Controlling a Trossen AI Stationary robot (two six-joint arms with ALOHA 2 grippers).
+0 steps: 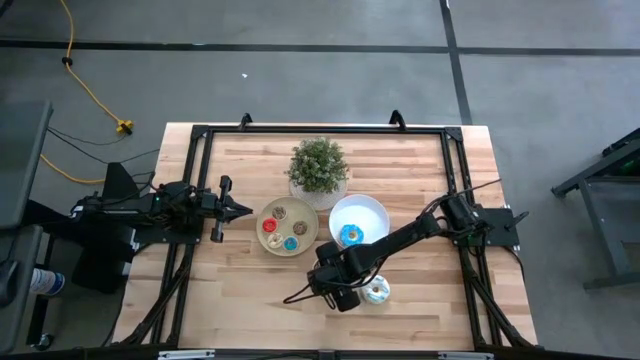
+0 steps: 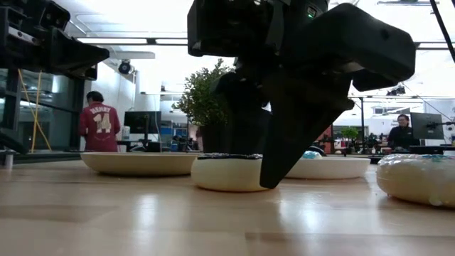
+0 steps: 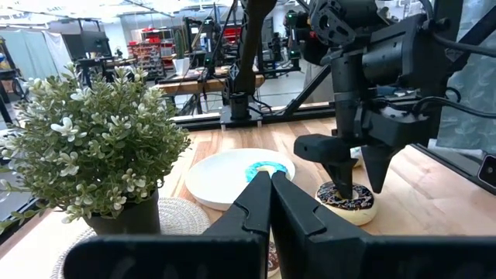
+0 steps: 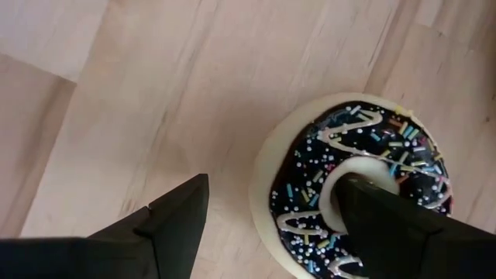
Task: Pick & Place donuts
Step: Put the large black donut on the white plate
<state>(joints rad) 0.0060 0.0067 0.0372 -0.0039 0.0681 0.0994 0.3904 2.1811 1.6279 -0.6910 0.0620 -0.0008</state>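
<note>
Chocolate-iced donut [image 4: 364,190], sprinkled, flat on the table near the front edge. Right gripper [image 4: 271,213]: spread wide, one finger in the donut's hole, the other outside its rim; nothing lifted. Left gripper [image 3: 271,205]: closed, empty, near the left edge. Blue-iced donut [image 1: 350,235] on white plate [image 1: 372,212].

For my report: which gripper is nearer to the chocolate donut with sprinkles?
The right gripper: it is open, one finger in the hole of the chocolate donut, the other outside. The left gripper, shut, waits beside the tan plate.
</note>
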